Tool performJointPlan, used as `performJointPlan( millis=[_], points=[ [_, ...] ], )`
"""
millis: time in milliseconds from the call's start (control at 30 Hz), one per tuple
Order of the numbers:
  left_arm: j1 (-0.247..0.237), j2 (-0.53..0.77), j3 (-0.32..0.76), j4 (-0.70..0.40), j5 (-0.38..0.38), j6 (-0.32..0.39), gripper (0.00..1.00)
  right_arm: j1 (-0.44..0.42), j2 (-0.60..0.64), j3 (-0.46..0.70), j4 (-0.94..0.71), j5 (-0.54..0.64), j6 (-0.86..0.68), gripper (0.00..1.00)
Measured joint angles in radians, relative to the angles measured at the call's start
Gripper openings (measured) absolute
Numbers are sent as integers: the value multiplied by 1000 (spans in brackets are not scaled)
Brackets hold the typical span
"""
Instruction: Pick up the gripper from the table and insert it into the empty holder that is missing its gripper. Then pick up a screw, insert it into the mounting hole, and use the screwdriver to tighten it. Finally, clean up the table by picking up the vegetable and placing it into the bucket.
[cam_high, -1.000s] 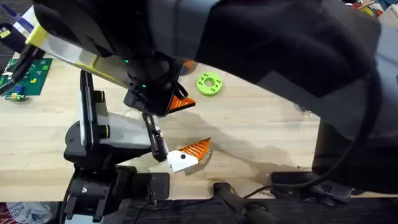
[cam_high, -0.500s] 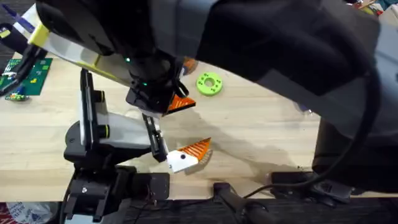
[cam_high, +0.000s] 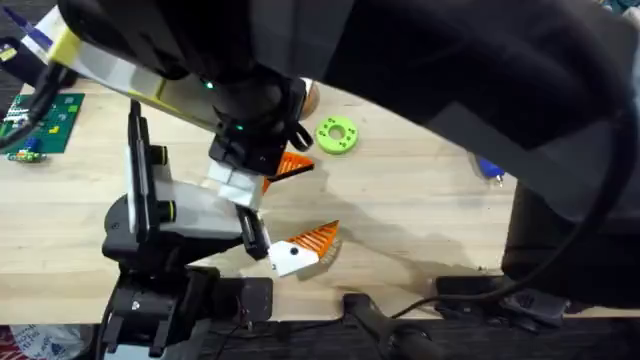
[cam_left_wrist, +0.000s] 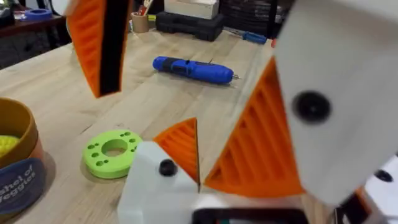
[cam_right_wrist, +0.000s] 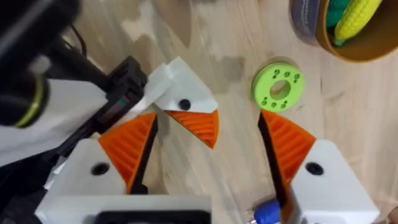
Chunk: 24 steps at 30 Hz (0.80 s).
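Moved since a second ago: your right end effector (cam_high: 262, 172) has drifted slightly toward the far side, the white base of one of its fingers now shows, and the dark bulk of the right arm has uncovered the screwdriver (cam_high: 490, 170)
Right end effector: released, you see its two orange ribbed fingers (cam_right_wrist: 127, 146) spread wide and holding nothing, raised above the surface (cam_high: 420, 220)
Gripper: the gripper (cam_right_wrist: 193, 127), an orange wedge on a white block, sits low over the near part of the surface, at the tip of the left arm (cam_high: 200, 210) and below the gap between your right fingers
Left end effector: the left end effector (cam_high: 255, 238) meets the gripper's white block; you cannot tell whether it is clenched or released
Screwdriver: lying flat on the surface, well apart from the gripper, beyond the green disc (cam_left_wrist: 113, 151)
Green disc: flat on the surface, just beside the bucket (cam_left_wrist: 15, 162)
Bucket: upright at the far side, with a yellow vegetable (cam_right_wrist: 357, 15) resting inside it
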Motion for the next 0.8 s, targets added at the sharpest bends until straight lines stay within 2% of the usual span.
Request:
performJointPlan(
  millis=[233,400,567,800],
  points=[
    [0,0,0,0,0,0,990,0,-4,21,14,-15,11,995],
    [0,0,0,0,1,1,990,-4,-33,21,22,-75,19,995],
    [0,0,0,0,1,3,990,-42,-80,24,21,-142,23,995],
    [0,0,0,0,1,4,990,-83,-88,27,21,-168,26,995]
  ],
)
